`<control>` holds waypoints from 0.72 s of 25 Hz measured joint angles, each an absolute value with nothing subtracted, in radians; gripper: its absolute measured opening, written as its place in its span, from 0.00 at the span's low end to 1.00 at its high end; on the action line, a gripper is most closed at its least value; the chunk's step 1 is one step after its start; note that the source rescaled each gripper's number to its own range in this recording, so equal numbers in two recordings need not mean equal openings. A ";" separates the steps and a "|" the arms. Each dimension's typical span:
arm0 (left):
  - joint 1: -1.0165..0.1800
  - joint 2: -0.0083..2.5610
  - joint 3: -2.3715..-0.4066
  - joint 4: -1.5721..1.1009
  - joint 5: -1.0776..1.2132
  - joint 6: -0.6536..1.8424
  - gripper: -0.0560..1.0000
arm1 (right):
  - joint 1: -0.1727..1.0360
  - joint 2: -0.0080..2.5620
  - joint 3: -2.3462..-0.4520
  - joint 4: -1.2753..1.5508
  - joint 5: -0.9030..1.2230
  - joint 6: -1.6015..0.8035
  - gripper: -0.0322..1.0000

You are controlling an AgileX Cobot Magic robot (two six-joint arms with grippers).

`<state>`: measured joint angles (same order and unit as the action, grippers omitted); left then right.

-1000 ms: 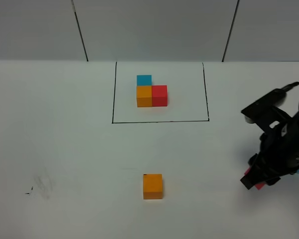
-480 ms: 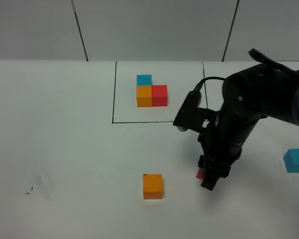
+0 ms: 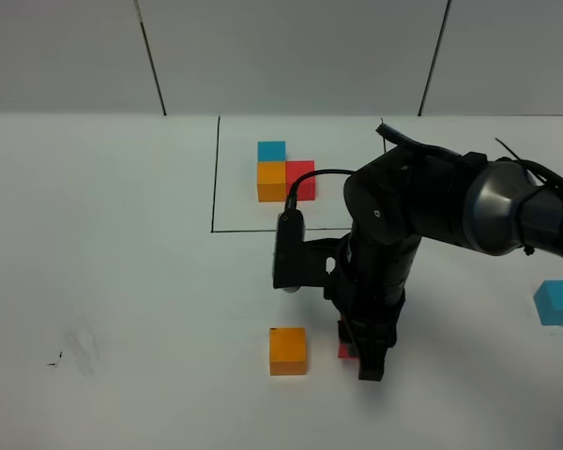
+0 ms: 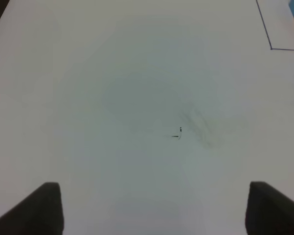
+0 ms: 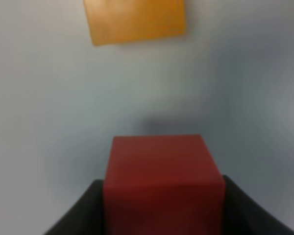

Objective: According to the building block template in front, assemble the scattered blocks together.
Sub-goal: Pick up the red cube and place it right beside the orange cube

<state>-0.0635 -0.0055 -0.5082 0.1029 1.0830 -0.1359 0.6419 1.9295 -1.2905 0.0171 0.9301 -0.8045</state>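
One white table point(image 3: 122, 281) (panelled wall point(image 3: 291, 56) behind); right pincer point(image 5: 164, 215) clamps the red cube point(image 5: 161, 176), left pincer point(image 4: 159, 208) apart.

The white worktop point(image 3: 122, 281) carries the black-framed blue, orange and red template point(image 3: 283, 178) at its far middle. An orange cube point(image 3: 287, 351) lies nearer, a sky-blue cube point(image 3: 556, 302) far right, and a faint smudge point(image 3: 80, 349) left.
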 joint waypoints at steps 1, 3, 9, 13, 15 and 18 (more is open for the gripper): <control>-0.063 -0.006 -0.508 0.103 1.083 -0.136 0.69 | 0.649 1.930 -1.291 0.017 0.918 -0.806 0.25; -0.063 -0.006 -0.508 0.103 1.083 -0.136 0.69 | 0.659 1.931 -1.292 0.017 0.897 -0.806 0.25; -0.063 -0.006 -0.508 0.103 1.083 -0.136 0.69 | 0.673 1.941 -1.296 0.030 0.861 -0.816 0.25; -0.063 -0.006 -0.508 0.103 1.083 -0.136 0.69 | 0.681 1.945 -1.296 0.040 0.852 -0.831 0.25; -0.063 -0.006 -0.508 0.103 1.083 -0.136 0.69 | 0.681 1.945 -1.296 0.040 0.847 -0.831 0.25; -0.063 -0.006 -0.508 0.103 1.083 -0.136 0.69 | 0.681 1.945 -1.296 0.040 0.847 -0.833 0.25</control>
<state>-0.0635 -0.0055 -0.5082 0.1029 1.0830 -0.1359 0.6808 1.9453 -1.2956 0.0401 0.8469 -0.8330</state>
